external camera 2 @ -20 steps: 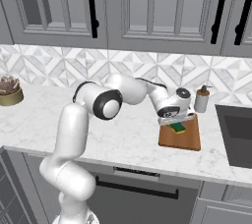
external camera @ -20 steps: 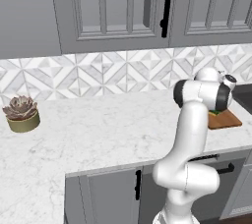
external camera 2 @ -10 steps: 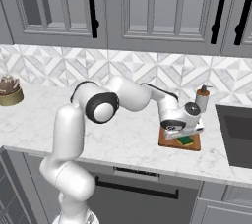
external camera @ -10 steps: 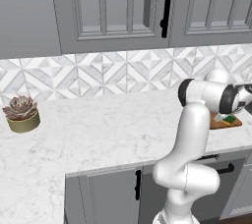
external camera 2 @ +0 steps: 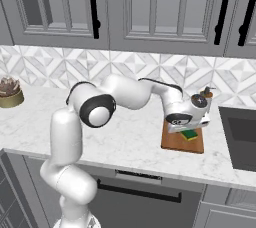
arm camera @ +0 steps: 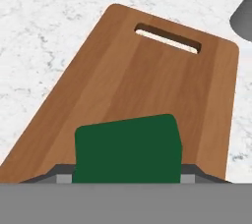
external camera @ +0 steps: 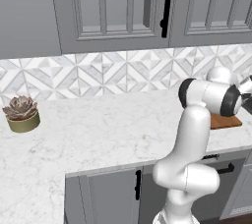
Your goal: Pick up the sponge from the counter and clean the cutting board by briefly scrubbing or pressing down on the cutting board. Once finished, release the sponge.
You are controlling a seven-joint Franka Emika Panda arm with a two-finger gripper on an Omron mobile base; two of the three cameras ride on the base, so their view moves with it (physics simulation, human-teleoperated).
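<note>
The reddish-brown cutting board (external camera 2: pixel 176 143) (arm camera: pixel 147 80) (external camera: pixel 227 122) lies on the white marble counter (external camera 2: pixel 125 137) next to the sink. The sponge (external camera 2: pixel 190 134) (arm camera: pixel 127 149), dark green top up, rests on the board's near right part. My gripper (external camera 2: pixel 187 128) (arm camera: pixel 127 173) stands right over it, shut on the sponge, with a finger on each side. In the hand view the board's slotted handle end lies ahead of the sponge. The sponge's yellow body shows below the green top.
A soap dispenser (external camera 2: pixel 205 95) stands just behind the board. A dark sink (external camera 2: pixel 242 137) opens to the board's right. A potted succulent (external camera 2: pixel 9 92) (external camera: pixel 21 114) sits far left on the counter. Grey wall cabinets hang above the tiled backsplash.
A second ago the gripper held the sponge further back on the board; it slid forward and right with it. Over the last half second it has moved back on the board.
</note>
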